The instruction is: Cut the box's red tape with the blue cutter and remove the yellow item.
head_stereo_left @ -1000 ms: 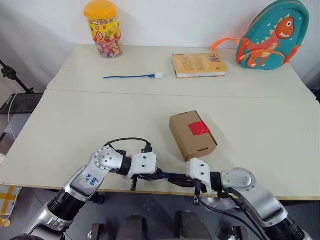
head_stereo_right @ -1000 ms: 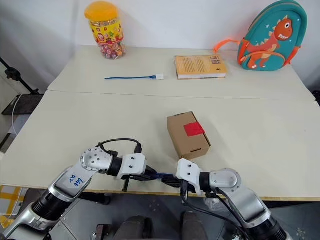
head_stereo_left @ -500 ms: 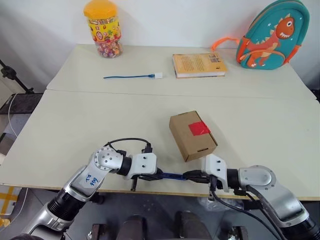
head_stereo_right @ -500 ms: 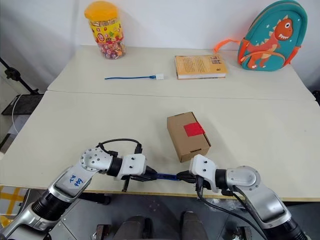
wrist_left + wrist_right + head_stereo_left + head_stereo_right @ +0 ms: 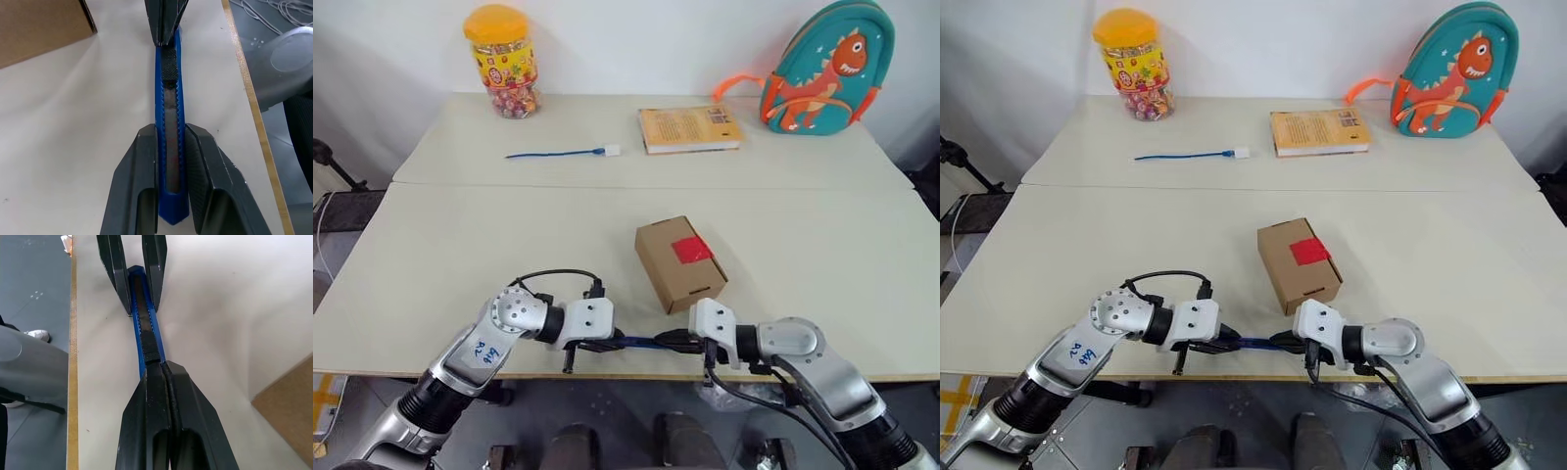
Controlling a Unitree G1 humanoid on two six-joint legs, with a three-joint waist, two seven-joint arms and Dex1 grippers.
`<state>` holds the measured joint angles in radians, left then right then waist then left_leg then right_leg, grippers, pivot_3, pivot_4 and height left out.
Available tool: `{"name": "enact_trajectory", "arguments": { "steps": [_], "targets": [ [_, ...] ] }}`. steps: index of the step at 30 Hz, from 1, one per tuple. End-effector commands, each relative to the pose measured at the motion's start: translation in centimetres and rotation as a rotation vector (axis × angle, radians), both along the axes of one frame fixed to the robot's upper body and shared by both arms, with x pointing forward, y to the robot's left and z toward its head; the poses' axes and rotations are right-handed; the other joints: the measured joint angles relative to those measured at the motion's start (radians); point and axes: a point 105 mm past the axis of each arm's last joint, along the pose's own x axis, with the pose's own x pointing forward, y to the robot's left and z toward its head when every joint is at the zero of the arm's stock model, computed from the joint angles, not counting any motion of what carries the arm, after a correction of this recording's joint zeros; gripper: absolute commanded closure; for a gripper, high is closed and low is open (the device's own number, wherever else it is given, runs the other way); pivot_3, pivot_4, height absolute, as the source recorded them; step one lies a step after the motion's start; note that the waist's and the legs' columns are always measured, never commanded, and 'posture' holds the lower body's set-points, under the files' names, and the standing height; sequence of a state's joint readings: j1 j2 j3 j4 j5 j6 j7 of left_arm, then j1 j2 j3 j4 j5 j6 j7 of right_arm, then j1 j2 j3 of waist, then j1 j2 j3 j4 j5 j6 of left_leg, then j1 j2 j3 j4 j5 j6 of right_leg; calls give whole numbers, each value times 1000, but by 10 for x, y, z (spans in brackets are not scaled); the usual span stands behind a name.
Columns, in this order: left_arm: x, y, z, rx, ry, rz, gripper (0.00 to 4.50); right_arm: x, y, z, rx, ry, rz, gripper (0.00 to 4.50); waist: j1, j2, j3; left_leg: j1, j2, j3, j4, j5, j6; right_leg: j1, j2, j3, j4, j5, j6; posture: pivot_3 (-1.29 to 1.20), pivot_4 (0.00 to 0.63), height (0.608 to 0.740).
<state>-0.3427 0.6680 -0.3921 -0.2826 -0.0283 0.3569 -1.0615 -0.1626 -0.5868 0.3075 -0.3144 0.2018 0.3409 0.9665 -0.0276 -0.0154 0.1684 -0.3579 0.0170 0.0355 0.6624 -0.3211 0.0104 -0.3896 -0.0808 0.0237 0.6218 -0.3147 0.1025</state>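
A: Two grippers met over the near edge of the table (image 5: 460, 255), and the blue cutter (image 5: 639, 343) lay level between them, just above the surface.

B: Which one held it?

A: The left gripper (image 5: 171, 139) had its jaws clamped on the flanks of the cutter's rear half, one finger on each side. The right gripper (image 5: 161, 369) had its jaws pressed fully together, their tips set on the top of the cutter right at its black slider (image 5: 169, 63).

B: So the right one wasn't carrying anything?

A: It gripped nothing between its jaws; it only met the cutter at the slider end.

B: And the box?

A: The box (image 5: 679, 261) sat on the table just beyond the right gripper, apart from both grippers, lid shut. The red tape (image 5: 691, 249) was stuck across its top toward the side nearer the right arm.

B: The yellow item?

A: I could not see it.

B: What else was on the table?

A: Along the far half stood a candy jar (image 5: 501, 62) with a yellow lid at the left corner, a thin blue cable (image 5: 558, 153) with a white plug, a yellow-orange book (image 5: 689, 128), and a teal backpack (image 5: 825, 66) with an orange dinosaur, propped against the wall
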Motion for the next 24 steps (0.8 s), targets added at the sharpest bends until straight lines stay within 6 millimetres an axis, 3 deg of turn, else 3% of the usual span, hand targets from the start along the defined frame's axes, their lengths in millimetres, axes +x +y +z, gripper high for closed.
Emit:
{"name": "enact_trajectory", "arguments": {
  "steps": [1, 7, 12, 15, 19, 24],
  "targets": [
    [-12, -10, -9, 10, 24, -46, 4071, 1, 9, -1, -3, -3, -2, 4468, 1, 1, 0, -1, 0, 0, 0, 0, 0, -1, -1, 0, 0, 0, 0, 0, 150, 740],
    [-12, -12, -9, 7, 23, -48, 4071, 0, 13, 2, 11, -8, 5, 4468, 2, 0, 0, -3, -1, 0, -1, -2, -1, -2, -2, 0, -2, 0, 0, 0, 150, 740],
    [-9, -10, -9, 2, 10, -43, 4071, -12, 4, 27, 121, 0, 29, 4468, 7, 1, 0, -4, -1, 0, -1, -2, -1, -3, -2, 0, -3, 0, 0, 0, 150, 740],
    [-6, -10, 0, -79, -40, -24, 4071, -26, -8, 56, 303, 82, 12, 4468, 13, 2, 1, -11, -1, -1, -1, -2, 0, -8, -2, -1, -4, 0, 0, 0, 150, 740],
    [-6, 0, 23, -234, -198, -56, 4071, -44, -34, 72, 364, 255, -54, 3637, 17, 4, 2, -12, -1, -2, -2, -4, 0, -8, -3, -3, -5, 0, 0, 0, 150, 740],
    [-12, 9, 45, -334, -342, -109, 4071, -57, -61, 62, 323, 572, -289, 2053, 24, 5, 3, -13, -1, -2, -6, -4, 0, -8, -4, -5, -12, 0, 0, 0, 150, 740]
  ]
}}
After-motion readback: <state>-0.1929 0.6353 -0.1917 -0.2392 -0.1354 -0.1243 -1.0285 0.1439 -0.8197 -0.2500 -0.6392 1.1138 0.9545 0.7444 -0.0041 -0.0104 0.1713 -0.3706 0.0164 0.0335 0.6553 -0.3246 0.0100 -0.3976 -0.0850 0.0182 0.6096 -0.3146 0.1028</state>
